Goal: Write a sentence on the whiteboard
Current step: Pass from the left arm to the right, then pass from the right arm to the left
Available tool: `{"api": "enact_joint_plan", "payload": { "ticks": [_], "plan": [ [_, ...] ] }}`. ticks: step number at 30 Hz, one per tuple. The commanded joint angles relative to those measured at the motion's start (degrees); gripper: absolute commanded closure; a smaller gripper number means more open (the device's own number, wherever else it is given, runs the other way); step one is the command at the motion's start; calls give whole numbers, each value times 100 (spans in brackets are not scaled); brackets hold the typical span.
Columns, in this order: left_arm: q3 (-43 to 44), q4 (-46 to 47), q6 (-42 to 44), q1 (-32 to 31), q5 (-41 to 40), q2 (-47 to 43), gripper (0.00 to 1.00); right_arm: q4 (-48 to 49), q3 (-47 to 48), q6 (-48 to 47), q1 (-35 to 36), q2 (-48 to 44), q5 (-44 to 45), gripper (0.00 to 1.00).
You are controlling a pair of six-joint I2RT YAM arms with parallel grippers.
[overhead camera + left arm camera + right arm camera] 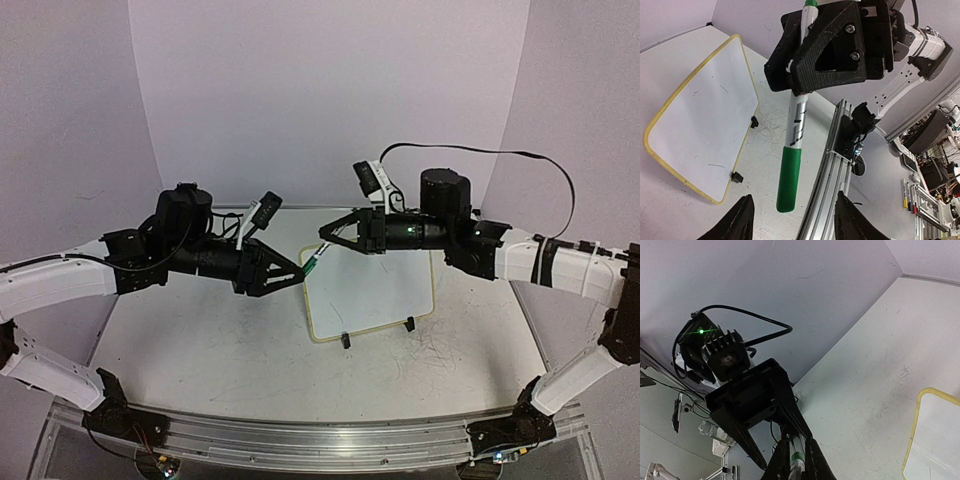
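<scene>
Green cap toward the left gripper, the marker hangs nearly level between the two arms, above the table.

1. Right gripper: I read its fingers as closed tight on the marker's white barrel, well away from the cap. In the right wrist view the barrel sits pinched between both pads.
2. Left gripper: its fingers stand wide apart. The cap end lies in the gap between them, and I see neither finger touching it.
3. The whiteboard: it lies flat on the table right of centre, with two black clips at its near edge. From the top view it lies below the right gripper, with the marker over its upper left corner. From the left wrist view I see a white face with a pale-yellow frame and only a few faint dark streaks. I can make out no lettering on it.
</scene>
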Motion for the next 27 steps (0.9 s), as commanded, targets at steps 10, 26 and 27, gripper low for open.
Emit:
{"api": "enact_joint_plan", "payload": {
  "ticks": [10,26,27],
  "plan": [
    [101,1605,-681,2,772,560,59,976,-427,92,-4,-508,53,100],
    [247,1692,-644,2,675,738,81,1415,-751,385,-4,-631,-1,100],
    [258,1692,-626,2,683,746,83,1421,-762,389,-4,-638,-14,100]
  ]
}}
